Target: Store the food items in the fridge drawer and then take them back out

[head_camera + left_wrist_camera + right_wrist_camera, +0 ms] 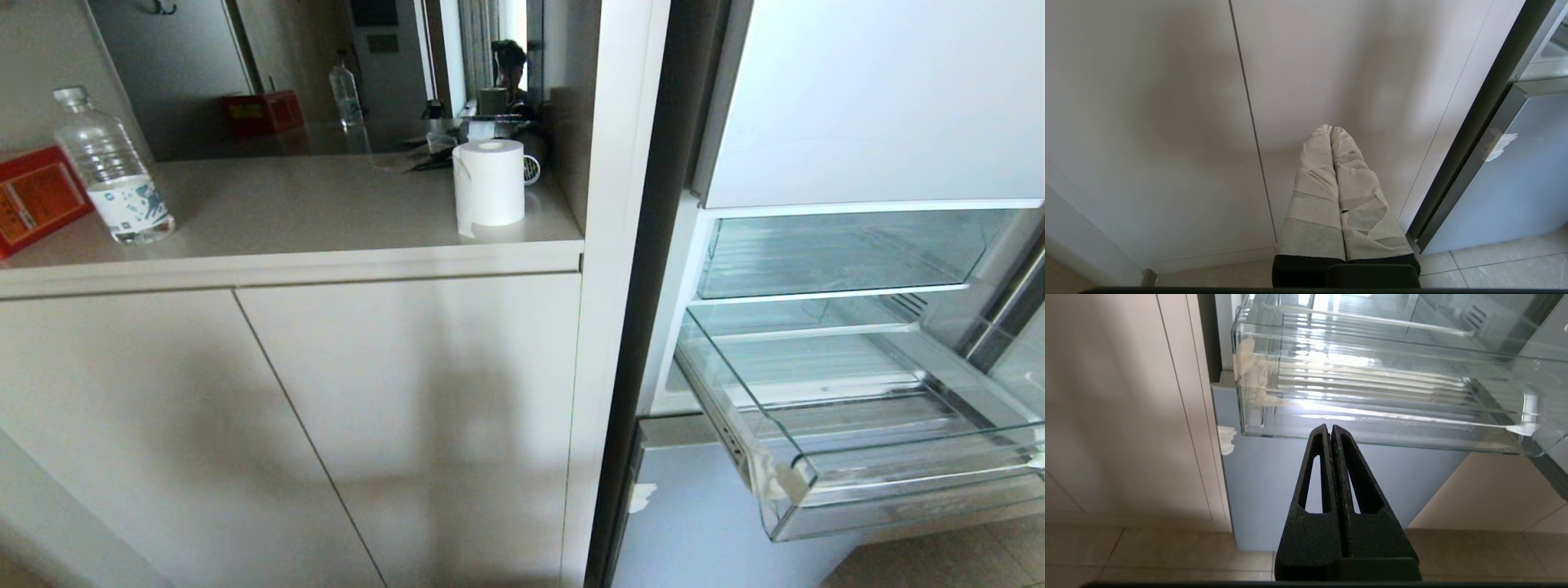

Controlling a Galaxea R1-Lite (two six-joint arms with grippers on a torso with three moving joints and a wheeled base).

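A: Where is the fridge drawer point(1380, 388)?
B: Pulled out, empty (no food visible), just above the right gripper point(1331, 430), long axis crosswise. Both grippers' jaws together; left gripper point(1331, 130) faces the cabinet.

Beige cabinet doors point(392, 425) stand under a pale counter point(310, 204), above tiled floor point(1147, 551).

Legible text — none: print on the water bottle point(122, 200) label and red box point(33, 196) cannot be read.
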